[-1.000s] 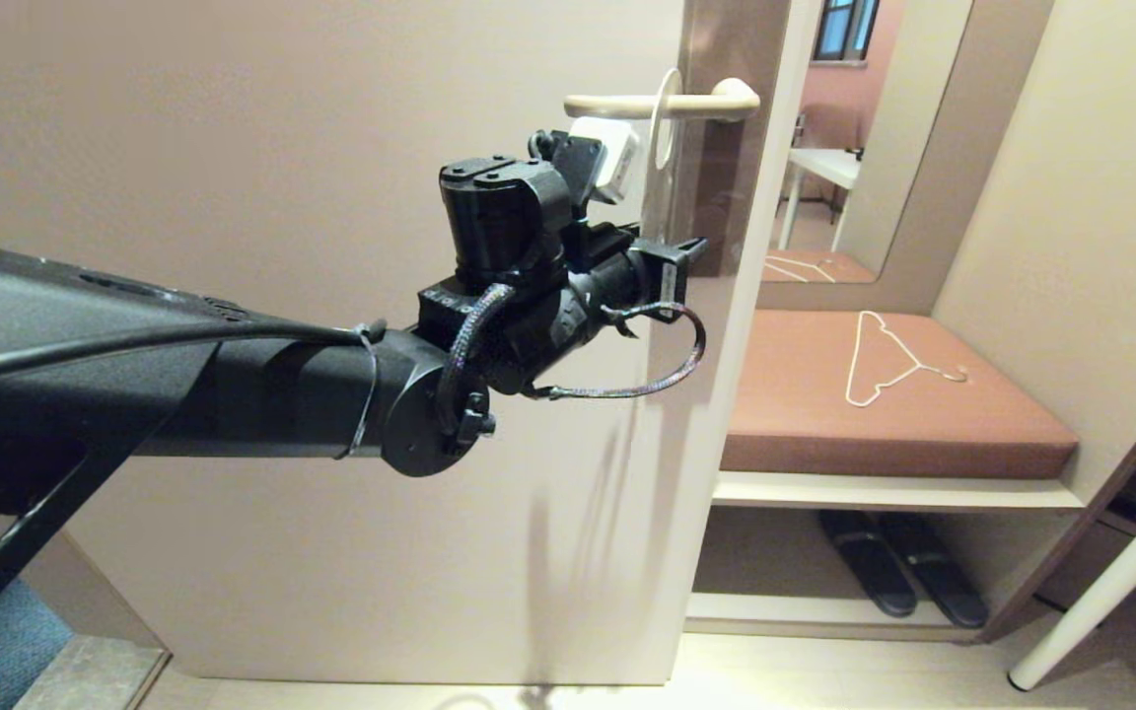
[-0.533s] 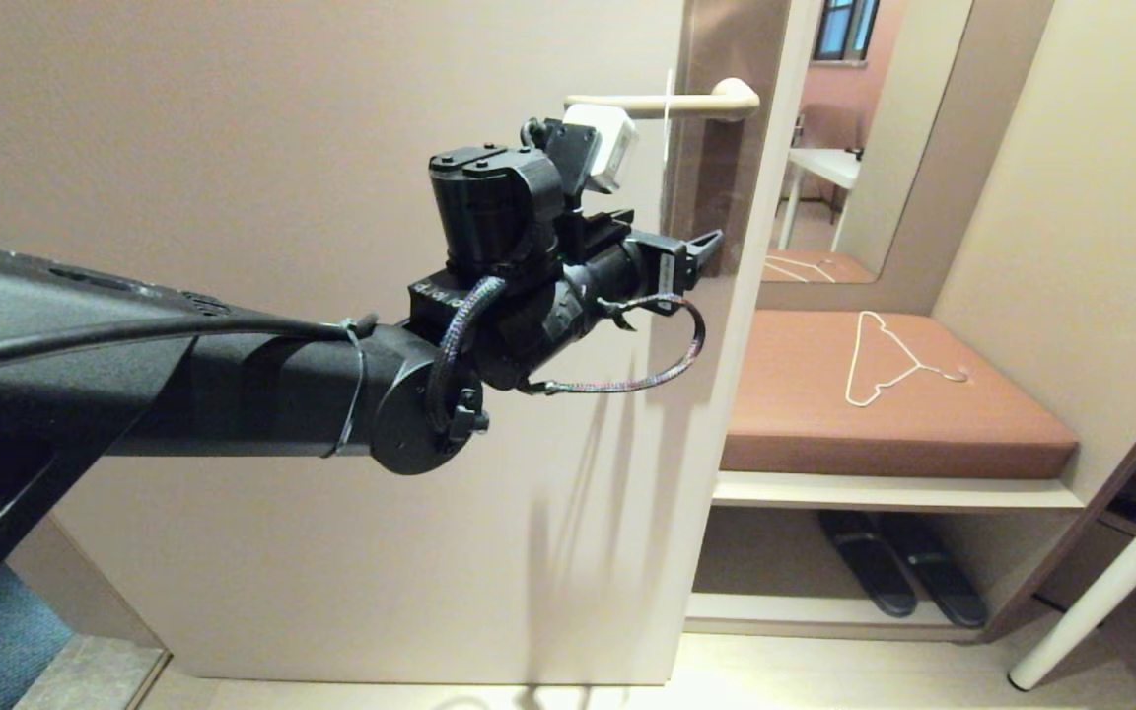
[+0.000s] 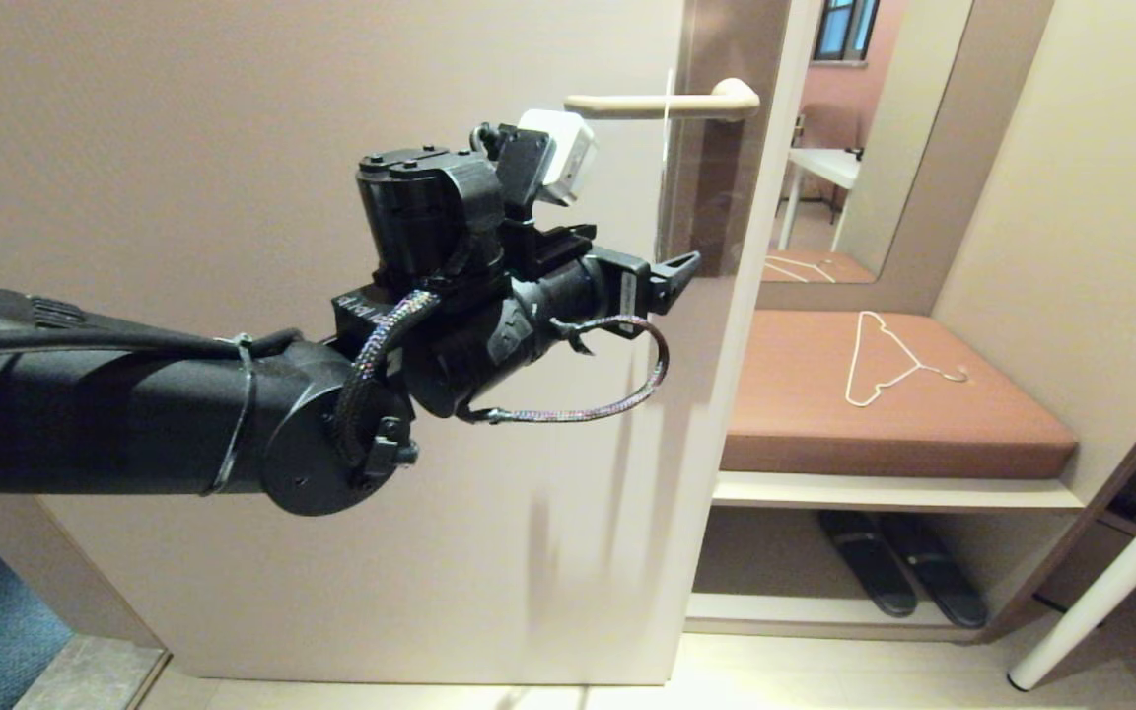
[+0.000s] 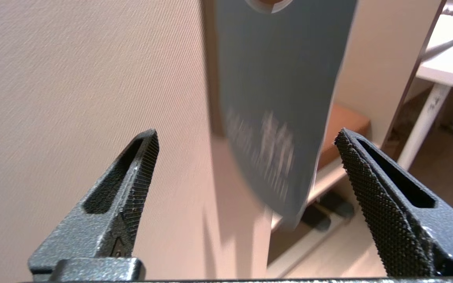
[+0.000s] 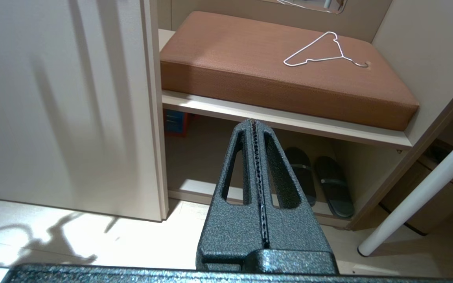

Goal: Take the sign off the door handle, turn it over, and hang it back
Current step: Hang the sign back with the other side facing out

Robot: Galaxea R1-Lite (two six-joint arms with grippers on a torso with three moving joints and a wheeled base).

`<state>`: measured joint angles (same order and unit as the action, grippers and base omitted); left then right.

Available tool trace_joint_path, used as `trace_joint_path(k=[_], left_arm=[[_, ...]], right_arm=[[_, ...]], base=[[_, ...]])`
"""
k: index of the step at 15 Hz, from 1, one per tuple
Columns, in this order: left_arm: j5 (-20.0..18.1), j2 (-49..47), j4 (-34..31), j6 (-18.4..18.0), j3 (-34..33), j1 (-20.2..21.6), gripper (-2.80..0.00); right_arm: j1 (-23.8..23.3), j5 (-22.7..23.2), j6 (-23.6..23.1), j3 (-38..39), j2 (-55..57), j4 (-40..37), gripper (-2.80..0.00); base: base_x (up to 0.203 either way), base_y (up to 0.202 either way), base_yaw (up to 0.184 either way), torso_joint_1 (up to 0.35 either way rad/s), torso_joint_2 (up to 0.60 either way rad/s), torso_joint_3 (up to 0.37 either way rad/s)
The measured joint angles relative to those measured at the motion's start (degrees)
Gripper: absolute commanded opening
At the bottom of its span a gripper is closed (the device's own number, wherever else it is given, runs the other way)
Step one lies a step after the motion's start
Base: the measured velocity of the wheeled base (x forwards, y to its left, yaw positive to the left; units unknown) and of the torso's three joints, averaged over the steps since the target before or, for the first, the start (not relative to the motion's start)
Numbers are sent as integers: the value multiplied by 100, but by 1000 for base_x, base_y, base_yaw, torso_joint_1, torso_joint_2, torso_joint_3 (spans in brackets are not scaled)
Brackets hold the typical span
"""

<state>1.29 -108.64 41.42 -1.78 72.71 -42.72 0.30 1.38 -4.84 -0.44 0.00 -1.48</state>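
The sign (image 3: 668, 163) hangs on the door handle (image 3: 627, 104), a beige lever, and shows edge-on in the head view. In the left wrist view the sign's blue face (image 4: 281, 78) hangs free and blurred, its lower end between my fingers and touching neither. My left gripper (image 3: 676, 268) is open, just below and short of the handle, level with the sign's lower end. In its own view the left gripper (image 4: 246, 135) has both fingers wide apart. My right gripper (image 5: 255, 122) is shut on nothing, held in the air short of the bench.
The beige door (image 3: 331, 148) fills the left. To the right is a bench with a brown cushion (image 3: 972, 434) and a white wire hanger (image 3: 888, 360) on it. Dark slippers (image 3: 898, 577) lie on the shelf below. A white pole (image 3: 1110, 582) slants at far right.
My left gripper has opened and let go of the sign, then drawn back to the left. The sign has swung edge-on and now hangs from the handle alone.
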Motion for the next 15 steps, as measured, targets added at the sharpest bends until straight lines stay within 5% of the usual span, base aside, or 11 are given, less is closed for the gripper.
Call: trace_joint_path(k=[4, 5, 8, 15], left_arm=[[-2, 522, 46, -4, -732, 139, 0], [-4, 605, 142, -4, -850, 173, -280], [0, 700, 645, -12, -1015, 210, -280], [-35, 533, 697, 0, -783, 269, -280]], right_arm=[[0, -1, -9, 0, 0, -1, -280], [0, -1, -11, 0, 0, 0, -280], [-2, -1, -11, 0, 0, -1, -280], [0, 0, 5, 0, 0, -1, -280]], base=[[0, 0, 0, 0, 0, 0], [0, 0, 0, 0, 0, 0], [0, 0, 0, 0, 0, 0], [0, 0, 0, 0, 0, 0]])
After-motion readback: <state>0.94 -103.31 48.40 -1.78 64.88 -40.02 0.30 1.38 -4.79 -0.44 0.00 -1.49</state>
